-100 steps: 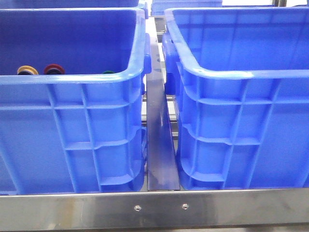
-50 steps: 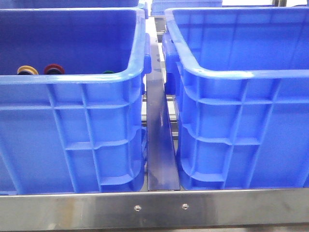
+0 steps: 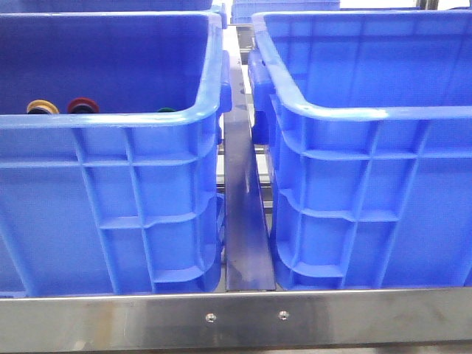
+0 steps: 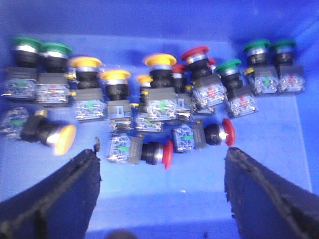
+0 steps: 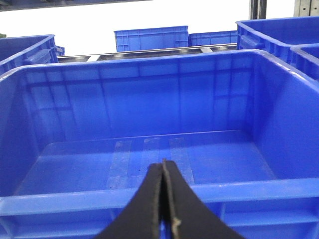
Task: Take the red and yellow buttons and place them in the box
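In the left wrist view several push buttons lie on the floor of a blue crate (image 4: 164, 209). A red button (image 4: 167, 154) lies on its side nearest my left gripper (image 4: 162, 157), which is open with nothing between its fingers. A second red button (image 4: 228, 132) lies beside it, and a yellow button (image 4: 64, 139) lies to one side. More yellow, red and green buttons stand behind. In the front view a yellow cap (image 3: 42, 107) and a red cap (image 3: 82, 105) peek over the left crate's rim (image 3: 110, 120). My right gripper (image 5: 163, 164) is shut and empty before the empty right box (image 5: 149, 194).
A green cap (image 3: 167, 110) shows in the left crate. The right crate (image 3: 369, 110) stands beside it across a narrow metal gap (image 3: 242, 214). A steel rail (image 3: 236, 317) runs along the front. More blue crates (image 5: 151, 37) stand behind in the right wrist view.
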Tool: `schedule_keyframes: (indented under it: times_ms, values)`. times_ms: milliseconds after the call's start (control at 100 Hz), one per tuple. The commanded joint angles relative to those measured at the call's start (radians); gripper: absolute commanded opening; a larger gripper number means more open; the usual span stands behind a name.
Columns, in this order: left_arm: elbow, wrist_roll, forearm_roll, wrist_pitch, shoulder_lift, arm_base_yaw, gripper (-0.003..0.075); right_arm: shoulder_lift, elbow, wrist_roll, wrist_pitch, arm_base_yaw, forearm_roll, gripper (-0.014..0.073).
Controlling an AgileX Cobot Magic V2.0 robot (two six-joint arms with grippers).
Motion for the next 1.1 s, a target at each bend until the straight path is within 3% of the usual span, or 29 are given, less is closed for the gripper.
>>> schedule_keyframes:
  times_ms: [0, 200, 370, 660, 830, 1090]
  values:
    - [-0.070, -0.048, 0.014, -0.067, 0.026, -0.064, 0.0482, -0.024, -0.016, 0.001, -0.076, 0.001, 0.002, -0.0088]
    - [-0.186, -0.389, 0.352, -0.038, 0.179, -0.246, 0.0483, -0.024, -0.016, 0.001, -0.076, 0.001, 0.002, -0.0088]
    - [-0.267, -0.552, 0.476, -0.035, 0.316, -0.340, 0.0483, -0.024, -0.016, 0.001, -0.076, 0.001, 0.002, -0.0088]
    - [-0.336, -0.639, 0.503, -0.016, 0.487, -0.348, 0.0483, -0.024, -0.016, 0.001, -0.076, 0.001, 0.002, -0.0088]
    - [-0.337, -0.752, 0.562, -0.023, 0.535, -0.343, 0.0483, -0.024, -0.016, 0.001, -0.076, 0.001, 0.002, -0.0088]
    - [-0.338, -0.787, 0.565, -0.073, 0.555, -0.318, 0.0483, -0.024, -0.016, 0.001, -0.077, 0.001, 0.002, -0.0088]
